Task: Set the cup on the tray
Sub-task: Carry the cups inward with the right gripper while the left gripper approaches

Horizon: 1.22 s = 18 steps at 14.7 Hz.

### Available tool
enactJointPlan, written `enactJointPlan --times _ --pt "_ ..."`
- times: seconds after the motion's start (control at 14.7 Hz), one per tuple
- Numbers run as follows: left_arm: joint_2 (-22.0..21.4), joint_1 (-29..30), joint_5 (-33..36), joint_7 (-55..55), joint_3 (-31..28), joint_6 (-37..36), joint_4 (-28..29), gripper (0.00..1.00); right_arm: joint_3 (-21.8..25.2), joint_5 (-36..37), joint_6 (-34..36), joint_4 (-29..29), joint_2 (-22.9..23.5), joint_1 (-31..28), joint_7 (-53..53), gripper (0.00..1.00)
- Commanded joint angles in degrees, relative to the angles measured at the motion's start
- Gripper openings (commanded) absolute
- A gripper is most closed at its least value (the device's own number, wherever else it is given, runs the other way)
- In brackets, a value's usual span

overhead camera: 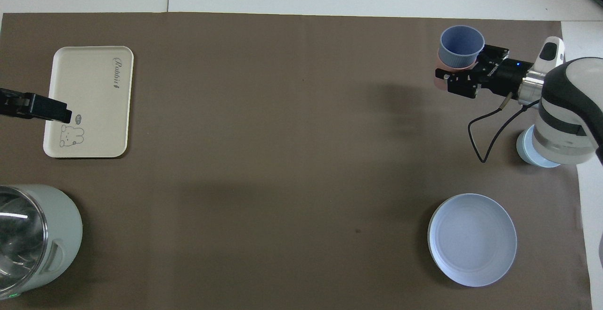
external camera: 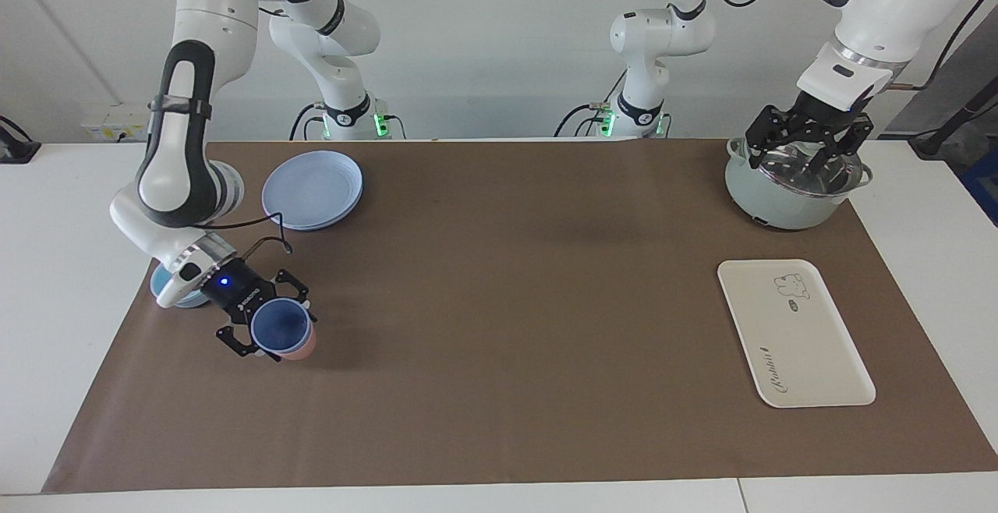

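The right gripper (external camera: 269,332), clamped on the blue cup (external camera: 281,324) above a pink cup (external camera: 300,348), should lift straight before crossing to the tray (external camera: 795,334), where the open-jawed left gripper (external camera: 803,143) waits.

1. Looked like a robotics lab bench, not a kitchen or a home.
2. Two white Franka arms were bolted at one edge of a white table (external camera: 54,279), green status LEDs lit at both bases, cables running off them.
3. A brown paper mat (external camera: 499,318) covered the work area, test-rig style.
4. The backdrop was a plain white wall with a power strip (external camera: 117,125) at the right arm's end.
5. Props were kitchenware staged well apart: tray (external camera: 795,334), plate (external camera: 313,189), lidded pot (external camera: 791,189).
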State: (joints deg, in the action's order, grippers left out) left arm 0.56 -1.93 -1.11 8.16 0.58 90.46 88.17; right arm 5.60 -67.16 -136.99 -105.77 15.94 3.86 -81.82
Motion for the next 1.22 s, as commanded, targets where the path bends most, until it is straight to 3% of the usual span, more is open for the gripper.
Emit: enactJointPlan --times 0.0,0.14,0.34,0.54,0.75,1.02,1.16 --pt "-1.36 0.00 0.67 0.46 -0.05 0.86 1.22 1.00 0.20 5.96 -5.28 -0.75 -1.70 4.03 11.82 0.00" --pt "-1.09 0.09 -0.02 0.63 0.03 5.76 1.39 1.00 0.28 12.02 -7.75 -0.31 -2.32 6.49 21.05 0.00" --pt "-0.74 0.00 -5.36 -0.24 -0.05 6.66 1.92 1.00 0.28 24.31 -9.17 0.74 -2.76 10.01 35.46 0.00" --pt "0.92 -0.97 -10.04 -7.42 0.12 9.20 1.31 0.98 0.20 37.24 -9.08 2.67 -2.85 13.09 50.05 0.00" --pt "6.70 -3.67 -15.92 -18.05 0.74 13.16 -2.02 0.94 0.28 50.41 -8.73 3.11 -2.76 17.30 65.07 0.00" --pt "18.48 -8.95 -17.16 -32.92 0.91 17.81 -14.84 0.93 0.11 65.81 -7.50 3.03 -3.02 21.88 81.89 0.00" --pt "20.96 -11.15 -18.57 -37.67 0.91 23.94 -15.57 0.90 0.11 70.47 -7.50 2.59 -2.85 24.07 85.50 0.00"
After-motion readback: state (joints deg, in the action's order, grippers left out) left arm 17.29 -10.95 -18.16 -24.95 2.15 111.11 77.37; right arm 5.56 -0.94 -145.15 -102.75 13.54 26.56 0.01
